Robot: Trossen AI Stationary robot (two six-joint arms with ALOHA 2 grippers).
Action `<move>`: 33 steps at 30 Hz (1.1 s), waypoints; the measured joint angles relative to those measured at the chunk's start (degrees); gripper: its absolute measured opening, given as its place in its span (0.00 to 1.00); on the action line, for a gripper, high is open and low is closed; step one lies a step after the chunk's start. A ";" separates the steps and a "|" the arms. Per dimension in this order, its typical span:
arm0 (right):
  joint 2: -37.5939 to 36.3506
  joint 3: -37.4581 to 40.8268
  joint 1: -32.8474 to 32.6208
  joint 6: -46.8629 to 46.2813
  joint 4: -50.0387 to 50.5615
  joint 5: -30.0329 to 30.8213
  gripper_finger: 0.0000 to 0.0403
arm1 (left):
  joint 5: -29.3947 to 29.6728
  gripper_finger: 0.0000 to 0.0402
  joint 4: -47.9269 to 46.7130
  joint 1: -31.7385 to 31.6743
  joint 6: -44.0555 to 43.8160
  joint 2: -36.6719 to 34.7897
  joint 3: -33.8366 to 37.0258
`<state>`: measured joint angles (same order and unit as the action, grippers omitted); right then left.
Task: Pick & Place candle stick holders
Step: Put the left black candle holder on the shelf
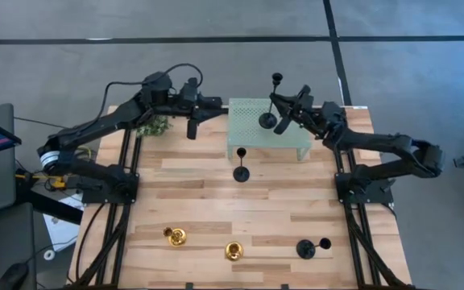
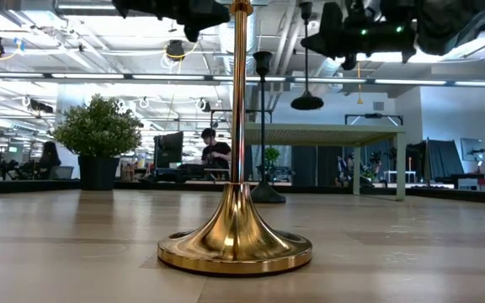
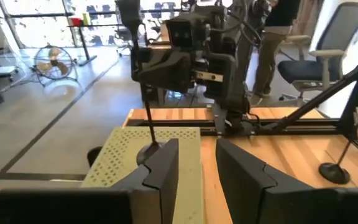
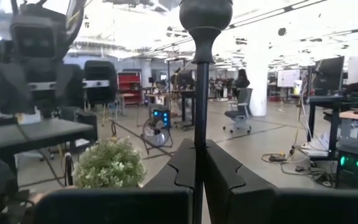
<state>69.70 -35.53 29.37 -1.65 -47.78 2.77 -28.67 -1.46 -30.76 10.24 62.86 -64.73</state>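
Right jaws: my right gripper (image 4: 199,171) is closed on the thin stem of a tall black holder (image 1: 274,101); in the right wrist view the stem runs straight up between my jaws to its cup at the top centre of the frame.
Where it is: in the high view this held holder hangs tilted over the middle of the pale green mesh stand (image 1: 248,137), upper middle of the frame; its round base looks just above the mesh, and I cannot tell whether it touches.
Left jaws: my left gripper (image 3: 196,168) is parted with nothing between the jaws, hovering at the stand's left edge, upper centre-left in the high view.
Other holders: a second black holder (image 1: 241,167) stands upright on the desk (image 1: 296,205) just below the stand; a third black holder (image 1: 312,246) stands upright at lower right; two gold holders (image 1: 176,236) and (image 1: 233,252) stand at lower left and lower centre.
Handling: I judge the black ones stiff, light and bottom-heavy, with a smooth stem that could swivel in my jaws; hold low on the stem, near the base. The gold ones look polished and slippery; take them at the narrow neck.
Nearby: the small green plant (image 1: 153,126) sits by my left arm.
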 joint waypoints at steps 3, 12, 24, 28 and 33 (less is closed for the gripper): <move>2.76 0.00 0.92 -1.35 -2.61 0.04 0.00 | 0.40 0.27 0.03 -0.02 0.00 -0.99 1.54; 7.40 0.00 2.96 -1.42 -2.86 0.57 0.00 | 0.57 0.27 0.47 0.00 0.00 -2.04 2.93; 7.47 0.00 4.57 -0.38 -1.25 1.80 0.00 | 0.57 0.27 0.66 0.00 0.00 -2.06 2.93; 7.47 0.00 4.56 -0.38 -0.38 1.79 0.00 | 0.57 0.27 0.66 -0.02 0.35 -2.06 2.93; 7.40 -0.05 4.56 -1.25 0.33 1.79 0.00 | 0.57 0.27 0.66 -0.02 0.40 -2.06 2.93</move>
<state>77.10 -35.58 33.93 -2.91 -47.45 4.56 -28.10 -0.80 -30.79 10.64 60.80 -61.80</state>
